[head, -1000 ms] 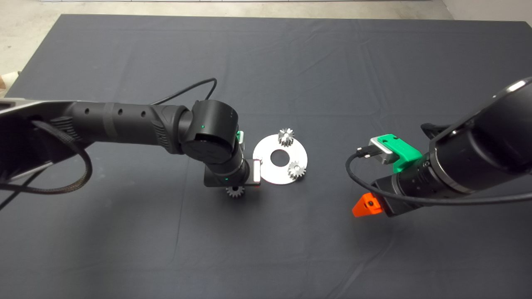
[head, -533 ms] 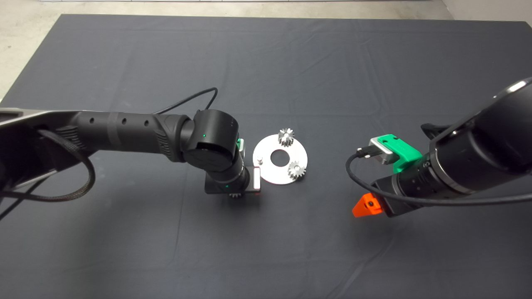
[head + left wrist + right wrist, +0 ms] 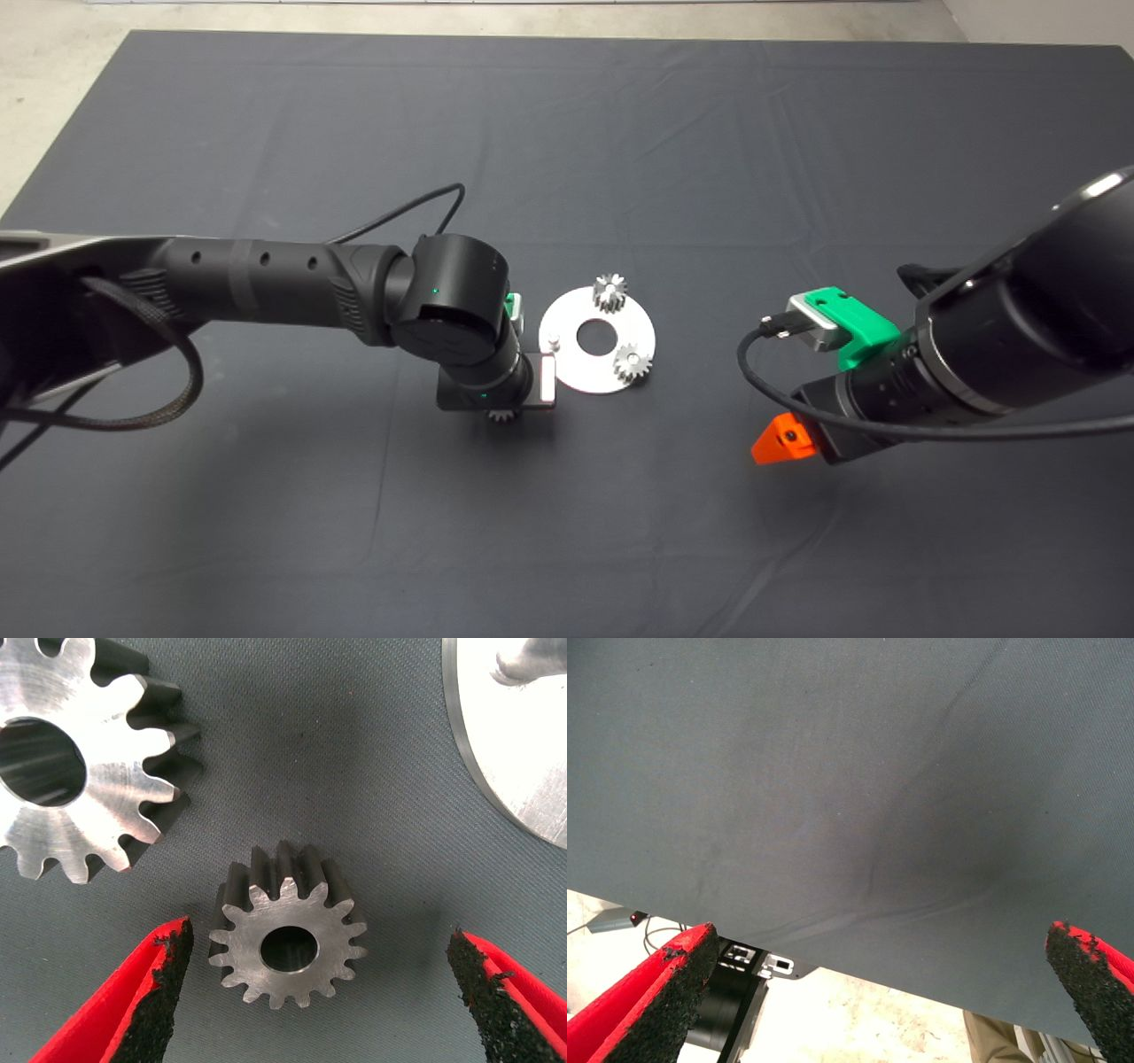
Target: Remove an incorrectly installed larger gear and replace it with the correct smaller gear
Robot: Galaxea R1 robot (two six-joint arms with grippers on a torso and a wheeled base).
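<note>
Left pincer (image 3: 314, 997) released, straddling the smaller gear (image 3: 285, 939) for pickup; larger gear (image 3: 71, 753) discarded beside; right pincer (image 3: 877, 992) released, idle.

Between the spread jaws lay the smaller gear (image 3: 288, 943), brushed silvery metal with dull dark teeth. Beyond them, the larger gear (image 3: 75, 762) looked scratched and shinier. The mat (image 3: 345, 788) was matt woven cloth.
</note>
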